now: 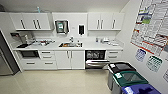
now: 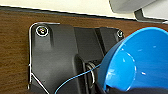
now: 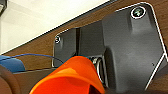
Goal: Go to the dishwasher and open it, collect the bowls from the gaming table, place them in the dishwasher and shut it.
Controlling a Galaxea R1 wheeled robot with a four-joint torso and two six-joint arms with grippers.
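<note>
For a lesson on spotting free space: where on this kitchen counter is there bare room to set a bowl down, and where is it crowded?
The countertop looks bare between the sink and the items near the right wall, above the open dishwasher. Left of the sink it is crowded with small items.

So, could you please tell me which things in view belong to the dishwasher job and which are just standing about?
Belonging to the job:
- dishwasher, door open
- blue bowl, seen from the left wrist
- orange bowl, seen from the right wrist

Just standing about:
- sink
- waste bins
- wall posters
- upper cabinets
</note>
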